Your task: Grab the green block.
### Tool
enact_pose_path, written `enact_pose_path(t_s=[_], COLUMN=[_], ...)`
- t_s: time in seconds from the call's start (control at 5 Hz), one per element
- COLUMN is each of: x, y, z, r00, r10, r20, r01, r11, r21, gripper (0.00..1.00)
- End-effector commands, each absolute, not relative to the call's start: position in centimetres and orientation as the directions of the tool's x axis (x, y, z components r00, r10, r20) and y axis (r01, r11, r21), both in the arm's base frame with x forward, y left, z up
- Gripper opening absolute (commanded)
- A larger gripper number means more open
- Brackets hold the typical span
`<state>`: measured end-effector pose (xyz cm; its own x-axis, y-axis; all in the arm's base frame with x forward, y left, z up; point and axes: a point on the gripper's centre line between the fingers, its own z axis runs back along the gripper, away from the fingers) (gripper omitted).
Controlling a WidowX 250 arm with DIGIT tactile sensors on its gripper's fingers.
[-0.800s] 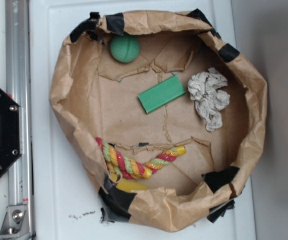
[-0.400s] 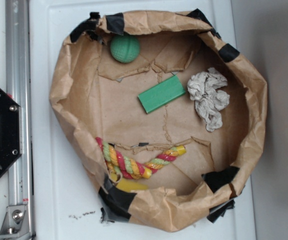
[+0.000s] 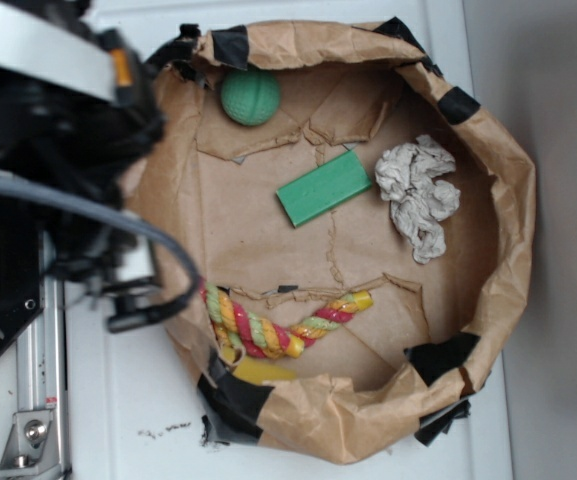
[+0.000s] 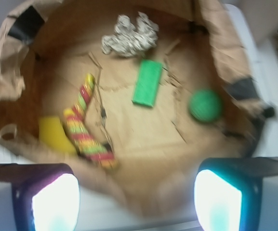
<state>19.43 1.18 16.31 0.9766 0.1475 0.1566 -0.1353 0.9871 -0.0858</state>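
The green block (image 3: pixel 324 188) lies flat on the brown paper floor of the bag, near its middle and slightly tilted. In the wrist view the green block (image 4: pixel 147 83) sits well ahead of my gripper (image 4: pixel 136 192). The gripper is open, its two lit fingers wide apart with nothing between them. It hovers over the bag's near rim, far from the block. In the exterior view my black arm (image 3: pixel 68 150) covers the bag's left rim, and I cannot make out the fingers there.
The crumpled paper bag wall (image 3: pixel 513 200) rings everything. Inside it lie a round green ball (image 3: pixel 250 97) at the back, a crumpled paper wad (image 3: pixel 418 195) beside the block, a striped rope toy (image 3: pixel 278 325) and a yellow piece (image 3: pixel 258 370) at the front.
My arm has swung into the exterior view from the left and now covers the bag's left rim. The block and the other things have not moved.
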Motion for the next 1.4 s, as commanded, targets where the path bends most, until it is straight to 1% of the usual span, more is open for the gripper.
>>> enact_pose_path(t_s=[0.0, 0.2, 0.4, 0.6, 0.8, 1.0, 1.2], x=[26.4, 26.0, 24.7, 25.0, 26.0, 27.4, 27.8], y=[0.4, -0.2, 0.4, 1.4, 2.7, 2.9, 2.6], z=[12.3, 8.0, 4.4, 2.5, 2.4, 2.1, 2.3], r00=[0.957, 0.94, 0.923, 0.938, 0.944, 0.947, 0.952], r10=[0.265, 0.34, 0.383, 0.345, 0.33, 0.322, 0.307], r20=[0.119, 0.027, -0.031, -0.024, -0.002, 0.003, 0.012], r01=[-0.25, -0.332, -0.383, -0.345, -0.327, -0.319, -0.304], r11=[0.96, 0.93, 0.907, 0.927, 0.933, 0.938, 0.947], r21=[-0.128, -0.155, -0.173, -0.149, -0.148, -0.137, -0.104], gripper=[1.0, 1.0, 1.0, 1.0, 1.0, 1.0, 1.0])
